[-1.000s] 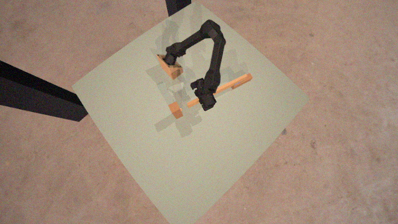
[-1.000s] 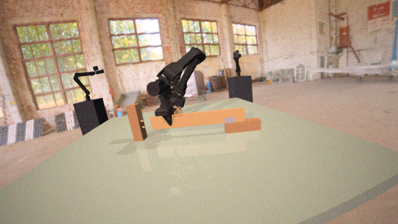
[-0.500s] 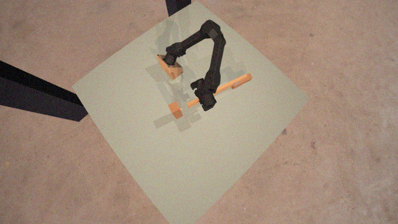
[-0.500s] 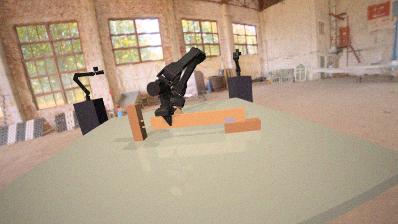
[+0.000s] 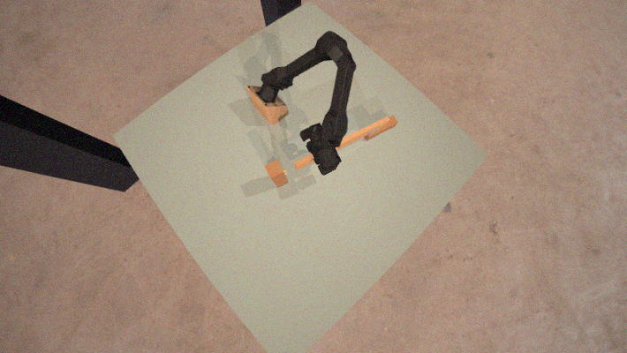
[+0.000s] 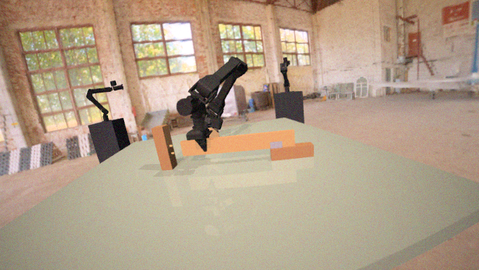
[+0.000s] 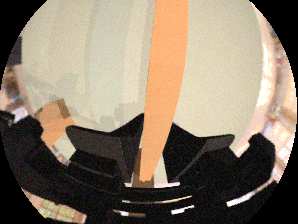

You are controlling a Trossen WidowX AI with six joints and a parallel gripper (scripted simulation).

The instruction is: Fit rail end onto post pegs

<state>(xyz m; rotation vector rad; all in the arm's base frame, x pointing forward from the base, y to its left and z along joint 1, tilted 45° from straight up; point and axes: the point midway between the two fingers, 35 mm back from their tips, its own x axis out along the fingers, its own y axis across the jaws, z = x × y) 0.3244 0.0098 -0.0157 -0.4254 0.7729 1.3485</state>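
Tool [image 6: 203,146] clamped on the rail [image 6: 243,142] near frame centre, just short of the post [image 6: 164,147] at left; pegs [image 6: 171,149] visible, far end at footboard block [image 6: 292,150].

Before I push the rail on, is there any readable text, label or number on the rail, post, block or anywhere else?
None readable on the rail, post or block.
Red sign on the far wall: too blurred to read.
Grey patch at the bracket: blank.
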